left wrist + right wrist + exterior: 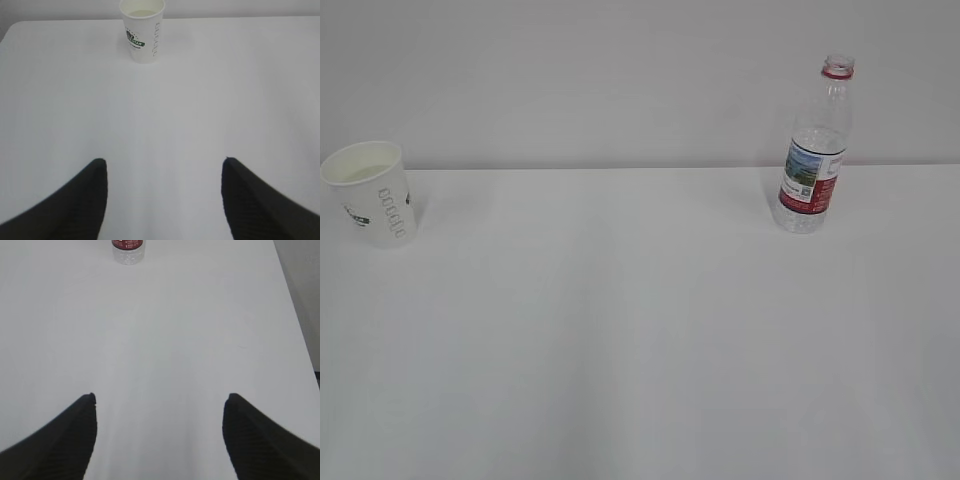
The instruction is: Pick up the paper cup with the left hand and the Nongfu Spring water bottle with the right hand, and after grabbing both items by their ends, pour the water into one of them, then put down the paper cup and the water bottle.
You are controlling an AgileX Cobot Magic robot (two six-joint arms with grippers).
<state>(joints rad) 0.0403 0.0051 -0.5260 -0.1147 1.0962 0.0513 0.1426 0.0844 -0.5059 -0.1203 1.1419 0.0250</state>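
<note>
While exterior shows bottle [814, 150] neck, right wrist only base.

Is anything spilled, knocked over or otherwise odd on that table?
Nothing stands out. The paper cup and the capless water bottle both stand upright, far apart, on a dry-looking table.

A: Any writing to read here?

B: On the paper cup [372, 193], grey letters run sideways down the wall; they look like "google", though I can't be sure. Its green badge is too blurred.

A: And the Nongfu Spring water bottle [814, 150]?

B: Its label print is too small to read.
</note>
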